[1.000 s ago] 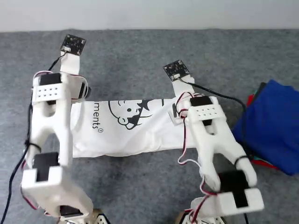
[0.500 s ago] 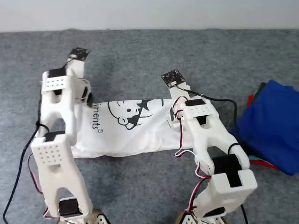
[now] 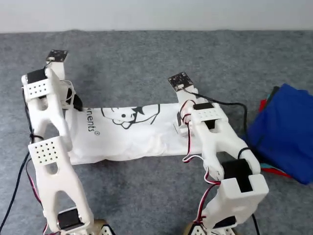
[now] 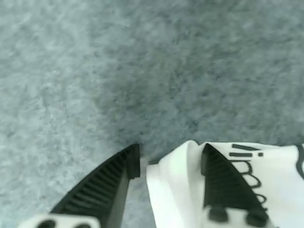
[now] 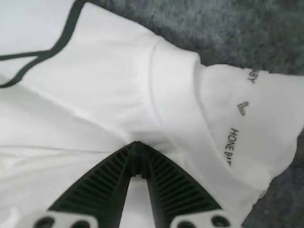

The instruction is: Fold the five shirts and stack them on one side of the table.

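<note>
- White shirt [image 3: 127, 137]: lies on the desk [image 3: 146, 58] as a long folded band running crosswise between the two arms. A black cartoon print and lettering face up on the half nearer the left arm, and shallow wrinkles run along the near edge.
- Left arm [image 3: 46, 122]: stands at the left end of the white shirt, its head tipped down over the corner.
- Left jaws: moderately parted, straddling that end of the cloth. In the left wrist view one finger [image 4: 121, 173] sits over bare desk just beside the shirt's edge. The other finger [image 4: 221, 185] sits over the cloth beside the lettering. The folded corner [image 4: 175, 190] lies in the gap, close against the second finger.
- Right arm [image 3: 220, 142]: stands at the shirt's right end, its head lowered onto the cloth.
- Right jaws: closed, tips meeting on the white fabric [image 5: 95, 85], with creases drawn in towards the tips. A stitched band with small print lies just beside them.
- Blue shirt [image 3: 286, 129]: folded, on top of a pile at the desk's right edge, beyond the right arm and apart from the white shirt.
- Red and dark cloth edges [image 3: 275, 171]: show beneath the blue shirt.
- Desk: grey, with a felt-like covering.
</note>
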